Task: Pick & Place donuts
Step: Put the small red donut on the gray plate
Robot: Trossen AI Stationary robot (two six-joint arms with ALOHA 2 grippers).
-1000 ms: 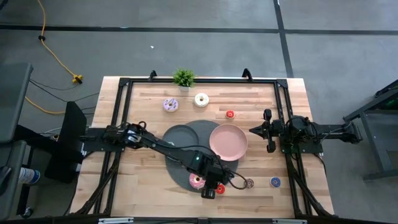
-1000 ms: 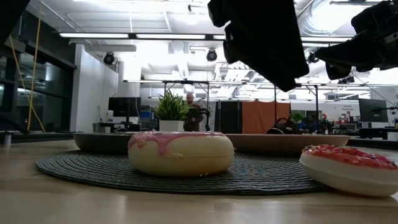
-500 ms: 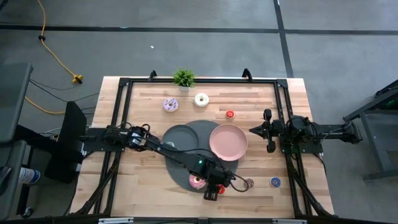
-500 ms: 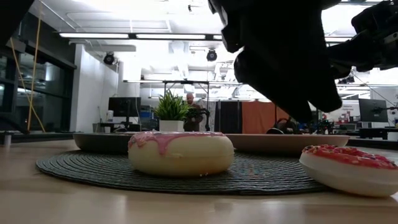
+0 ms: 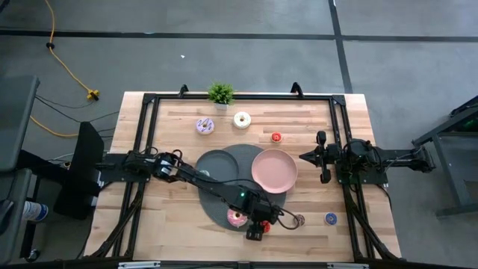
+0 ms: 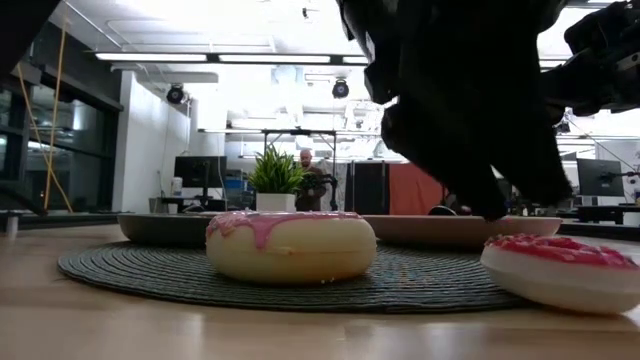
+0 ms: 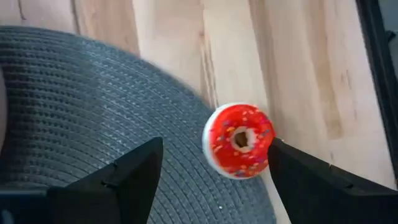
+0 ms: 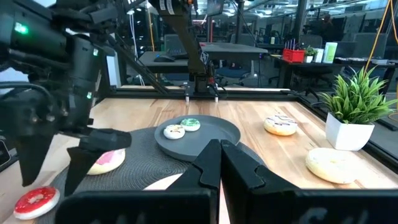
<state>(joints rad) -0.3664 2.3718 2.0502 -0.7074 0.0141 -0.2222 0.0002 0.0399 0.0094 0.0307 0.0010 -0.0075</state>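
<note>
My left gripper [image 5: 256, 230] [image 7: 216, 147] hangs open over the near right rim of the round woven mat [image 5: 224, 190]. It is just above a red sprinkled donut [image 7: 239, 140] [image 6: 560, 270] that lies flat, half on the mat's edge. One finger stands on either side of the donut and I see no touch. A pink-iced donut [image 5: 237, 217] [image 6: 290, 246] lies on the mat beside it. A purple donut [image 5: 205, 126] and a white donut [image 5: 242, 119] lie near the far edge. My right gripper [image 5: 323, 158] [image 8: 221, 157] waits shut at the table's right.
A grey plate [image 5: 215, 166] holding two tiny donuts [image 8: 181, 128] and a pink plate [image 5: 274, 170] sit on the mat. A small red donut [image 5: 276, 137], a brown one [image 5: 299, 220] and a blue one [image 5: 330, 218] lie on the wood. A potted plant [image 5: 220, 94] stands at the far edge.
My left gripper has come down and moved slightly toward the near edge, opening wider over the red donut. The donuts have stayed where they were.
</note>
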